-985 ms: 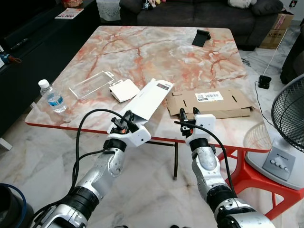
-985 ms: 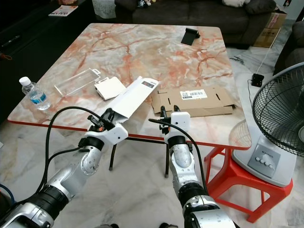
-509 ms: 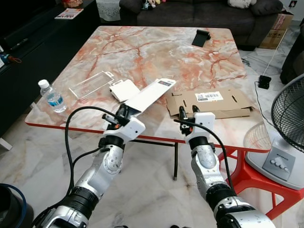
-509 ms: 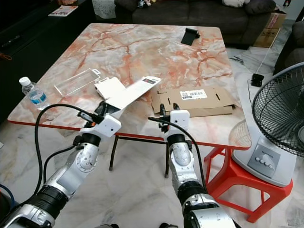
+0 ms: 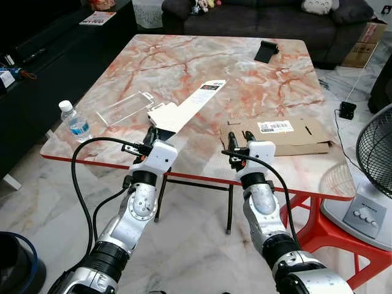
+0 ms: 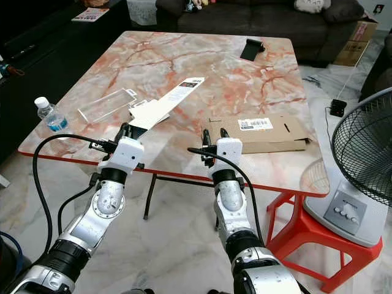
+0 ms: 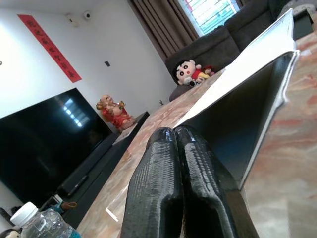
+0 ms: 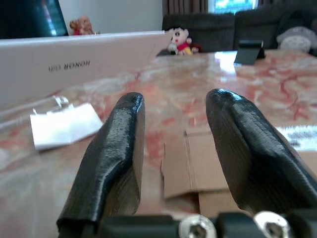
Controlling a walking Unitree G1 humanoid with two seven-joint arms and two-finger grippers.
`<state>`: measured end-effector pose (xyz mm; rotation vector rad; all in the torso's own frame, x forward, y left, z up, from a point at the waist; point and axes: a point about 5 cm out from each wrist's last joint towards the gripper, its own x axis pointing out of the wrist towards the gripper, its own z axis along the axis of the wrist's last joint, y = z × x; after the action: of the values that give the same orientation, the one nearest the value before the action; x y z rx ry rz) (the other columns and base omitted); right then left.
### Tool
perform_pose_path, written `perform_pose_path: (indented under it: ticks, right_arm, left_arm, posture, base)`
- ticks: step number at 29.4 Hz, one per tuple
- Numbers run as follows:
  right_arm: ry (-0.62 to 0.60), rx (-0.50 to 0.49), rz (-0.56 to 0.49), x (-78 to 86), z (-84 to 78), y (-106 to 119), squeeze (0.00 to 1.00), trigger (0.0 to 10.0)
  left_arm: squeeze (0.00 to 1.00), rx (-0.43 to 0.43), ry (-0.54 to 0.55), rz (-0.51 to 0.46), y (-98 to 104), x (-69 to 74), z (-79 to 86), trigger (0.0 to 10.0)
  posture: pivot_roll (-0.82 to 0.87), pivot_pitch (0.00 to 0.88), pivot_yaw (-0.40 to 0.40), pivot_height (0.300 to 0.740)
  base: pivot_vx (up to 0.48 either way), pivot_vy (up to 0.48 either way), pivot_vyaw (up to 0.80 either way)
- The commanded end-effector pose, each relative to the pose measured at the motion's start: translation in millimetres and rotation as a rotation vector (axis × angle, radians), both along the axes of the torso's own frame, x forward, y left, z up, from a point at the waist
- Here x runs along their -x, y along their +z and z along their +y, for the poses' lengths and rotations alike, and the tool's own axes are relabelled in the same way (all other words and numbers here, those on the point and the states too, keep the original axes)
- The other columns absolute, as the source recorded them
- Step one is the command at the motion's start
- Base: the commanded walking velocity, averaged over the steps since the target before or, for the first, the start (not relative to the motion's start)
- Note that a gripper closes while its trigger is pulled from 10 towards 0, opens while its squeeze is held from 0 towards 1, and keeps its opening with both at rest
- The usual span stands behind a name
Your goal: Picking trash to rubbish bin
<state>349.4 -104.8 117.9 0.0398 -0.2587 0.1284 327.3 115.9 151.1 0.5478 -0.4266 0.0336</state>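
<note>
- The left claw [image 5: 149, 136] is clenched on the near end of a long, flat white cardboard sleeve [image 5: 188, 109], at the front edge of the pink-veined marble surface [image 5: 202, 61]. In the left wrist view its black fingers [image 7: 163, 198] are pressed together, with the sleeve's open mouth just past them.
- The sleeve's long axis runs from the claw toward 1 o'clock, its labelled far end raised over the middle of the surface, so it has to be carried by one end.
- The right claw [image 5: 239, 144] is released, fingers apart and holding nothing. A flattened brown cardboard box [image 5: 288, 131] lies just beyond it, from 12 toward 2 o'clock. The right arm is the nearer one to it, and I judge it the next piece to pick.
- A dark blue round bin [image 5: 15, 269] stands on the floor at 8 o'clock from the left claw, well apart; it is probably the rubbish bin, so the sleeve must swing down and leftward.
- Compared with a second ago, the sleeve reaches farther out over the surface, and the left claw sits higher above it.
- A clear plastic tray [image 5: 125, 108] and a small water bottle [image 5: 75, 121] lie at 10 o'clock.
</note>
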Motion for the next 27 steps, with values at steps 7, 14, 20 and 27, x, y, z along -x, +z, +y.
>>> perform_pose_path:
  ticks: [7,14,20,27]
  right_arm:
    - [-0.006,-0.007,-0.07,-6.9,-1.7,18.5,0.0,10.0]
    - [-0.016,-0.01,-0.077,-8.7,-4.1,21.5,0.0,10.0]
    - [-0.024,-0.014,-0.077,-8.9,-5.0,21.6,0.0,10.0]
    - [-0.035,-0.015,-0.069,-8.7,-7.3,19.9,0.0,10.0]
  left_arm:
    - [0.0,0.137,0.08,0.016,4.3,-5.3,29.3,10.0]
    - [0.0,0.169,0.052,0.003,9.5,-7.6,24.9,10.0]
    - [0.0,0.164,0.012,0.006,9.5,-6.6,15.2,10.0]
    - [0.0,0.151,0.028,0.006,9.5,-7.9,21.6,10.0]
  posture:
    - [0.11,0.069,0.012,0.74]
    - [0.1,0.074,0.013,0.74]
    - [0.1,0.082,0.016,0.74]
    - [0.1,0.087,0.02,0.74]
  base:
    - [0.0,0.0,0.0]
    - [0.0,0.0,0.0]
    - [0.0,0.0,0.0]
    - [0.0,0.0,0.0]
